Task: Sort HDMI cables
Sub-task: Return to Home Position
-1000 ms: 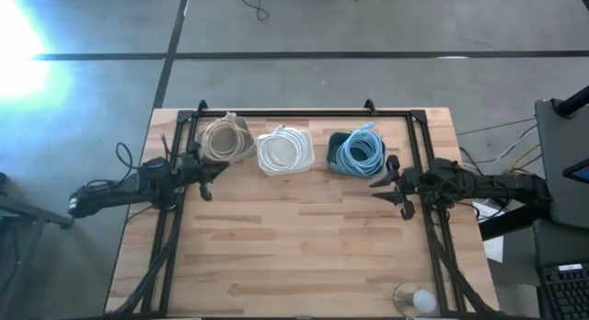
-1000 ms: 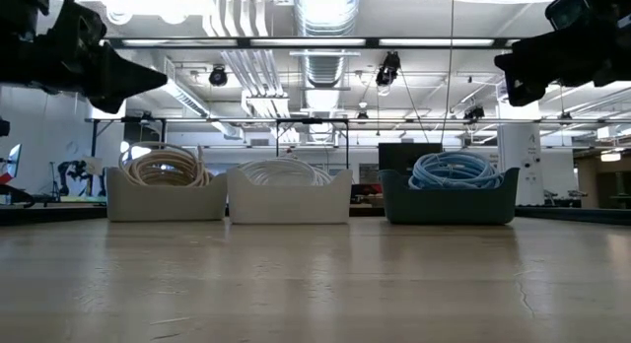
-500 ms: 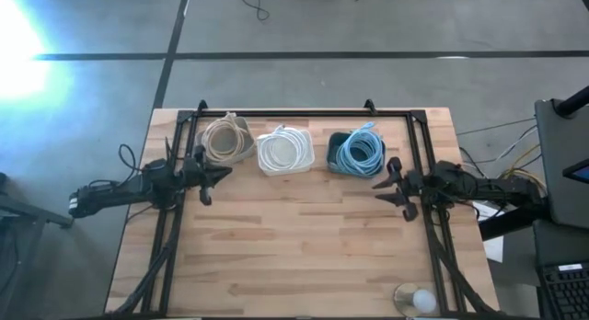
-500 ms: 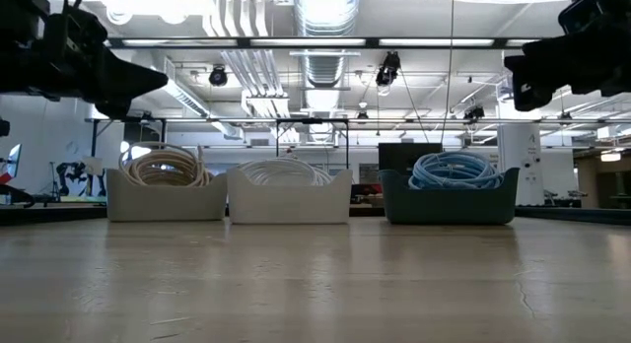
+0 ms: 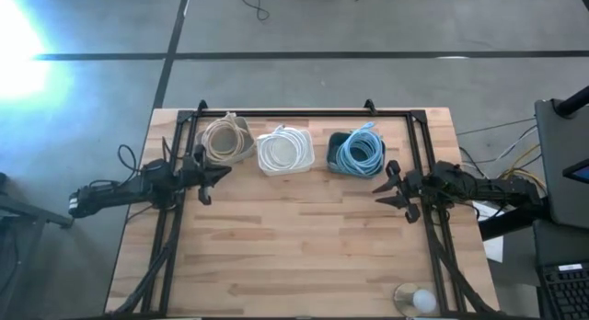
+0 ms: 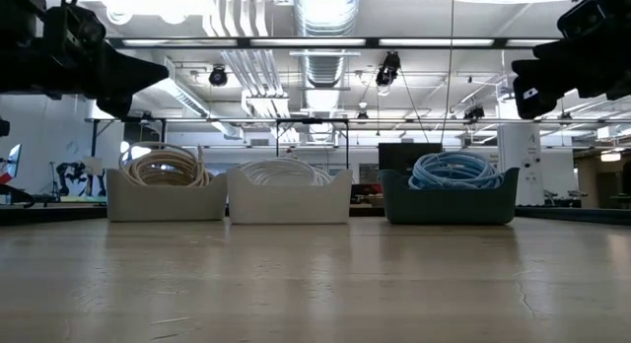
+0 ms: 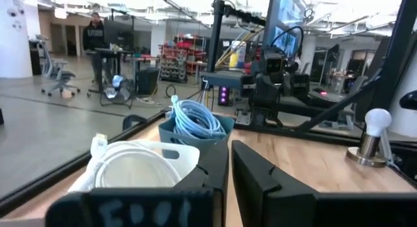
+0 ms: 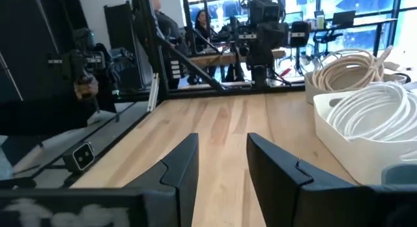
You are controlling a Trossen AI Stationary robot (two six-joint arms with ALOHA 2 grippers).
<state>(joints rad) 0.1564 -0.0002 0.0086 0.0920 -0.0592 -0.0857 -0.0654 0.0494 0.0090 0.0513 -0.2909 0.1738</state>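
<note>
Three bins stand in a row near the table's far edge. The left one holds beige HDMI cables, the middle one white cables, and the dark right one light blue cables. My left gripper hangs shut above the table's left side, level and pointing at the bins, holding nothing. Above the right side, my right gripper stands open with nothing between its fingers.
A black frame runs round the table's far and side edges. A white round lamp on a stand sits at the near right corner. Bare wood lies in front of the bins. People show in the room beyond.
My right gripper has sunk a little and drawn slightly back toward the table's right edge. My left gripper has tipped its fingers up slightly, to about level. The cables and bins have not moved.
</note>
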